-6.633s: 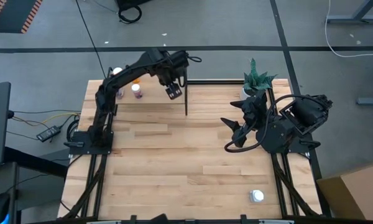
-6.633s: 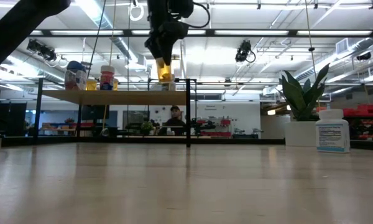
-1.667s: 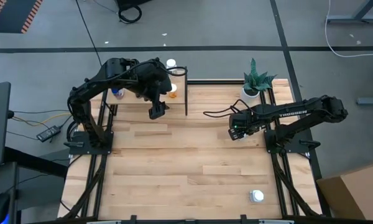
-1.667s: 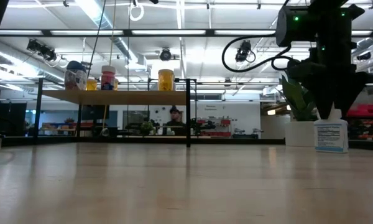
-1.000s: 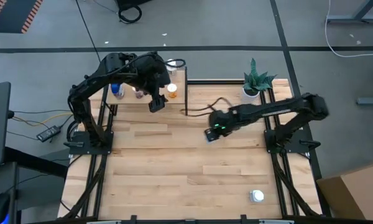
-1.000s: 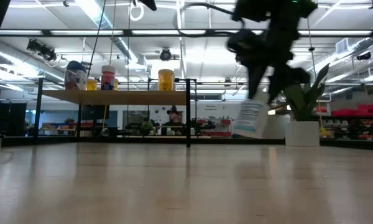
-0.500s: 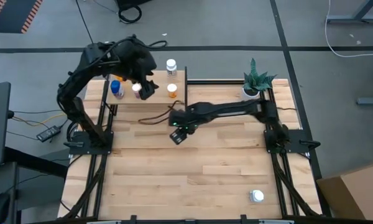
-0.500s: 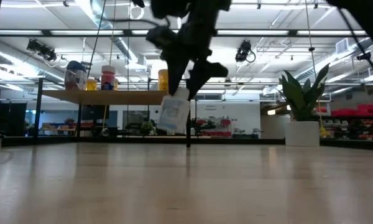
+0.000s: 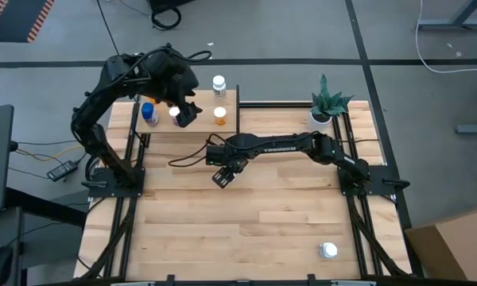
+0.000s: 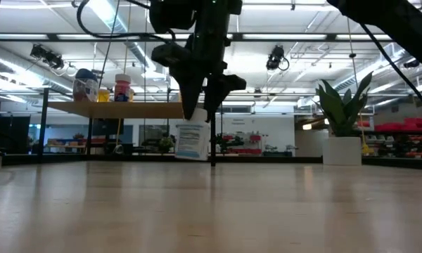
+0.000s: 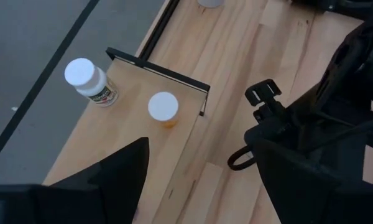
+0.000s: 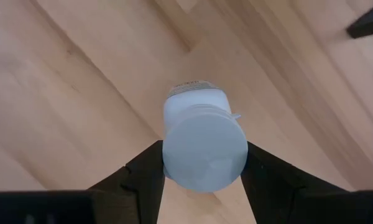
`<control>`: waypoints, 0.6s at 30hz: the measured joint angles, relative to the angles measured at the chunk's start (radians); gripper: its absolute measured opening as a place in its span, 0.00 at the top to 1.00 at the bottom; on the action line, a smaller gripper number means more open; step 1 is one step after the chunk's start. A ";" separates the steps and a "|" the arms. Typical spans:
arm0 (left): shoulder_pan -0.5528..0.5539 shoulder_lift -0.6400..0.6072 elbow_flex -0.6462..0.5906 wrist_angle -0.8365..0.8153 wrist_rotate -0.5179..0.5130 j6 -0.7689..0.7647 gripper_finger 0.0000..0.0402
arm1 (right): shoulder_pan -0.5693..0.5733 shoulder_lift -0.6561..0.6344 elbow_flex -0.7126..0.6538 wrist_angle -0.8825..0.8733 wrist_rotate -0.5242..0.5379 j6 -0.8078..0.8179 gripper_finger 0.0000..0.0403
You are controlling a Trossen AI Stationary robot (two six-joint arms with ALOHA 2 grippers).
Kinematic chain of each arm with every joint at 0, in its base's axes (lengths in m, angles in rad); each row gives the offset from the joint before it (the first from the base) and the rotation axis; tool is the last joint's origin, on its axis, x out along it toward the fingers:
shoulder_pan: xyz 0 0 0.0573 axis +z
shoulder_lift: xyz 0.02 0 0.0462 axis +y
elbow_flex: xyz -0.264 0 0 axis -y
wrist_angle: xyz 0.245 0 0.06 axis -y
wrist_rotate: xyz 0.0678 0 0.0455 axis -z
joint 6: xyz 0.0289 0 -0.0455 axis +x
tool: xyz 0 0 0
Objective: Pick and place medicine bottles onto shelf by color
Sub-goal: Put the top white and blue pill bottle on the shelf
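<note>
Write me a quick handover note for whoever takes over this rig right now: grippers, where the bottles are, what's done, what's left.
Right gripper: shut on a white bottle, held above the table in front of the shelf.
Left gripper: open, empty, above the shelf.
On the shelf: a blue bottle at the left end, a white bottle and an orange bottle at the right end. Others there are partly hidden by the left arm.
Left: place the held bottle, then fetch the bottle at the table's near right corner.

At least seven medicine bottles (image 9: pixel 220 116), one shelf (image 9: pixel 203 124), one potted plant (image 9: pixel 327 103), all counted from above
</note>
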 joint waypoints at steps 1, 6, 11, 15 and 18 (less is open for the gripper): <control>-0.001 0.000 0.000 0.000 0.000 0.000 0.26 | 0.002 0.000 -0.007 -0.001 0.007 0.004 0.52; -0.003 0.000 0.000 0.000 0.000 -0.006 0.26 | 0.004 0.000 -0.031 0.001 0.020 0.005 0.52; -0.003 0.000 0.000 0.000 0.000 -0.009 0.26 | 0.005 0.000 -0.032 0.004 0.058 0.004 0.52; -0.003 0.000 0.000 0.000 0.000 -0.009 0.26 | 0.005 0.000 -0.032 0.010 0.081 0.004 0.52; -0.003 0.000 0.000 0.000 0.000 -0.009 0.26 | 0.005 0.000 -0.032 0.009 0.080 0.003 0.52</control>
